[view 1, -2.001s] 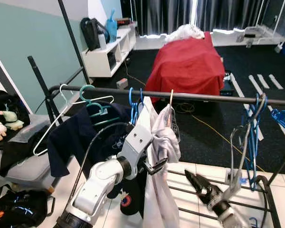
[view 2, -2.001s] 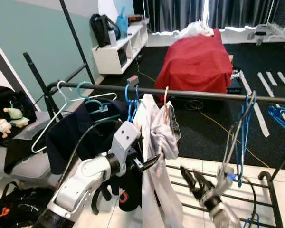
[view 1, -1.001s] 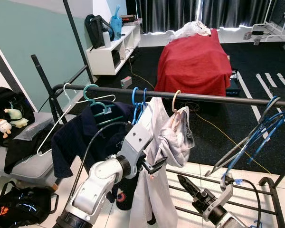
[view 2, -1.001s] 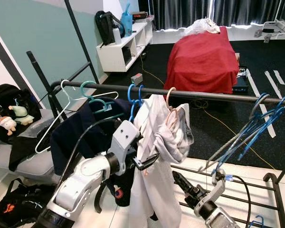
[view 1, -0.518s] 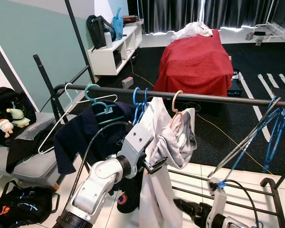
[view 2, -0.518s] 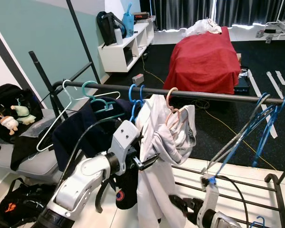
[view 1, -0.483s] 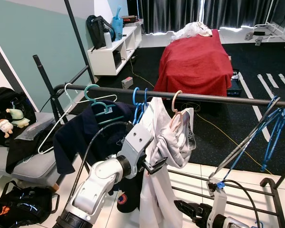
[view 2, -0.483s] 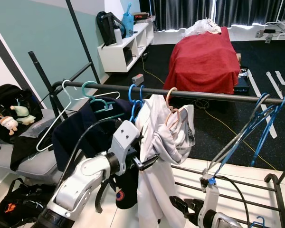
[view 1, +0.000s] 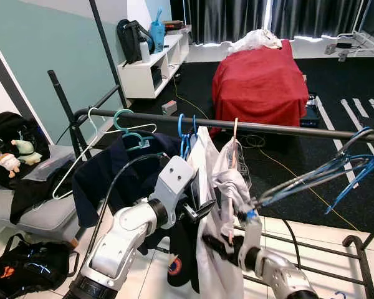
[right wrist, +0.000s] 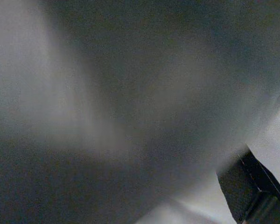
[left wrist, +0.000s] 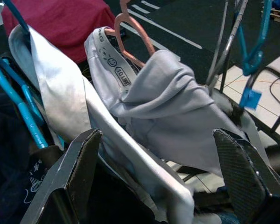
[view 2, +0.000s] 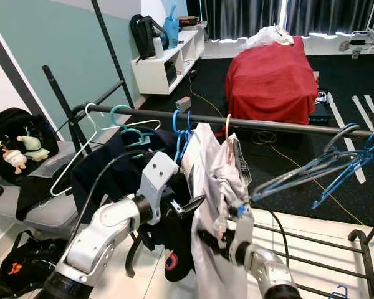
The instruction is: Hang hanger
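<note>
A pink hanger (view 1: pixel 235 132) hangs on the dark rail (view 1: pixel 287 128) with a grey garment (view 1: pixel 229 180) bunched on it, next to a long pale garment (view 1: pixel 207 187). My left gripper (view 1: pixel 202 208) is raised beside these clothes and open; in the left wrist view its fingers (left wrist: pixel 81 163) stand wide apart with the pink hanger (left wrist: pixel 130 28) and grey garment (left wrist: pixel 177 93) beyond them. My right gripper (view 1: pixel 210 243) is pushed into the pale cloth low down. In the right wrist view one finger (right wrist: pixel 247 186) shows against blurred grey fabric. Blue hangers (view 1: pixel 336 168) slant from the rail down to my right wrist.
Teal and white hangers (view 1: pixel 121 121), a navy garment (view 1: pixel 106 174) and more blue hangers (view 1: pixel 186 134) crowd the rail's left part. A grey bench (view 1: pixel 31 215) with bags stands at left, a black bag (view 1: pixel 25 277) below it. The rack's floor bars (view 1: pixel 318 265) lie at lower right; a red-covered bed (view 1: pixel 262 75) stands behind.
My right arm has swung left into the hanging clothes. The blue hangers on the right have tilted leftward with it. The pink hanger has turned edge-on. The left arm has held still.
</note>
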Controlling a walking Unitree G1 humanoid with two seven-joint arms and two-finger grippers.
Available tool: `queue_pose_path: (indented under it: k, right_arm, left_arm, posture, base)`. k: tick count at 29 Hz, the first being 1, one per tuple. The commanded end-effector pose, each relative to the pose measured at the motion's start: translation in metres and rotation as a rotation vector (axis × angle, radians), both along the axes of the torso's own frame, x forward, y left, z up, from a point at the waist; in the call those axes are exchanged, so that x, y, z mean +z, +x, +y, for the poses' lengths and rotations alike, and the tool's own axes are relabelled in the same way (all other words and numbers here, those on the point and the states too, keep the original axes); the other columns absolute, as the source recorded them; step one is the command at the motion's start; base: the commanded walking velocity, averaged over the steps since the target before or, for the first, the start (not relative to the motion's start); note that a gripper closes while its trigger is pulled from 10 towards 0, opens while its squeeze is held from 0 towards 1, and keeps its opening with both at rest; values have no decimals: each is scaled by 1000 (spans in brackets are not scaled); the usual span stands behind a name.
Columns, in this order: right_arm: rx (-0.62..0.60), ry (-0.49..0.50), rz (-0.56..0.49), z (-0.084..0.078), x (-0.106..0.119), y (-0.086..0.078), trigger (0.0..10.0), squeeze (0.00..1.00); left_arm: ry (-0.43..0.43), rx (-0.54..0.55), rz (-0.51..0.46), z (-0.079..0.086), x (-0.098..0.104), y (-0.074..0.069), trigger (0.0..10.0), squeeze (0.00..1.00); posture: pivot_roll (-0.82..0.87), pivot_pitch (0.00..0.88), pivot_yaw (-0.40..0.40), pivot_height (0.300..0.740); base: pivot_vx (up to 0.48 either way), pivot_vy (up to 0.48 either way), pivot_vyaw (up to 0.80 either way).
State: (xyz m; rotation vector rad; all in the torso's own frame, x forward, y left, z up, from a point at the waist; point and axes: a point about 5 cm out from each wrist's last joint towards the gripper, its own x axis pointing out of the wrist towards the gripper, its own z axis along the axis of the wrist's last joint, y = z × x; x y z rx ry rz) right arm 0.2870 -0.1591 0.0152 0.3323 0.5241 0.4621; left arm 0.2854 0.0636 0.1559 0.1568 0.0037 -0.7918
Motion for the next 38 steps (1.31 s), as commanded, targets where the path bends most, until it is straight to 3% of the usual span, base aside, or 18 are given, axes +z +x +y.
queue_pose_path:
  k: [1,4,6,8,10,17,21,24,25,29,36,38]
  right_arm:
    - [-29,7,-46,4,7,7,10000,0]
    - [-87,67,-171,-1,31,16,10000,0]
    - [-96,80,-197,-3,36,16,10000,0]
    - [-91,89,-235,-19,37,6,10000,0]
    - [-86,88,-242,-24,37,2,10000,0]
    - [-35,76,-250,-30,32,-8,10000,0]
    - [95,-48,-166,-32,10,-27,10000,0]
    - [95,-48,-166,-32,10,-27,10000,0]
    - [130,-90,-131,-33,1,-34,10000,0]
    - [127,-121,-105,-42,-6,-47,10000,0]
    - [101,-112,-119,-49,-5,-52,10000,0]
    - [50,-77,-187,-56,7,-49,10000,0]
  left_arm:
    - [14,20,1,7,0,0,10000,0]
    - [17,21,2,8,1,0,10000,0]
    - [18,22,2,9,1,0,10000,0]
    - [21,21,6,9,1,0,10000,0]
    - [21,20,8,9,0,0,10000,0]
    - [22,12,11,7,0,-1,10000,0]
    - [24,8,12,7,-1,-1,10000,0]
    - [24,8,12,7,-1,-1,10000,0]
    - [25,9,12,7,-1,-1,10000,0]
    - [26,7,12,7,-1,-1,10000,0]
    - [26,6,14,6,-1,-1,10000,0]
    - [25,-3,14,4,-1,-1,10000,0]
  posture:
    - [-65,0,96,710]
    - [-65,0,100,710]
    - [-66,0,100,710]
    - [-74,0,104,710]
    - [-74,0,104,710]
    - [-80,0,108,710]
    - [-83,0,107,710]
    - [-83,0,107,710]
    - [-83,0,107,710]
    - [-87,0,105,710]
    - [-89,0,106,710]
    - [-97,0,112,710]
  base:
    - [0,0,0]
    - [0,0,0]
    - [0,0,0]
    - [0,0,0]
    - [0,0,0]
    - [0,0,0]
    - [0,0,0]
    - [0,0,0]
    - [0,0,0]
    - [0,0,0]
    - [0,0,0]
    - [0,0,0]
